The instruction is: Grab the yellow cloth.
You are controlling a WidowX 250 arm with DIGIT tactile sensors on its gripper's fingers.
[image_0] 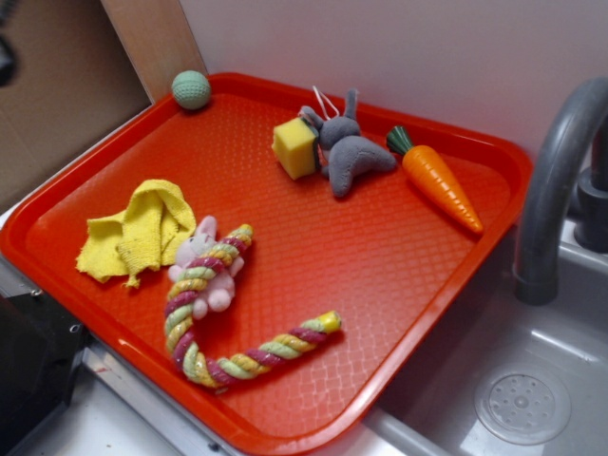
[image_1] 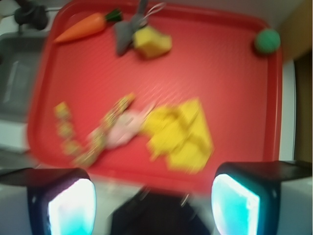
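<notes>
The yellow cloth (image_0: 138, 231) lies crumpled at the left side of the red tray (image_0: 380, 266), its right edge against a pink plush toy. In the blurred wrist view the yellow cloth (image_1: 181, 134) sits low on the red tray (image_1: 220, 73), near its front rim. My gripper (image_1: 154, 205) hangs high above the tray's edge, well short of the cloth. Its two fingers (image_1: 73, 208) stand far apart with nothing between them. The gripper does not show in the exterior view.
A braided rope toy (image_0: 223, 313) curls beside the pink plush (image_0: 204, 261). A yellow foam cube (image_0: 295, 147), grey plush (image_0: 350, 152), carrot (image_0: 437, 180) and green ball (image_0: 191, 89) lie along the tray's far side. A sink (image_0: 513, 380) and faucet (image_0: 556, 180) stand to the right.
</notes>
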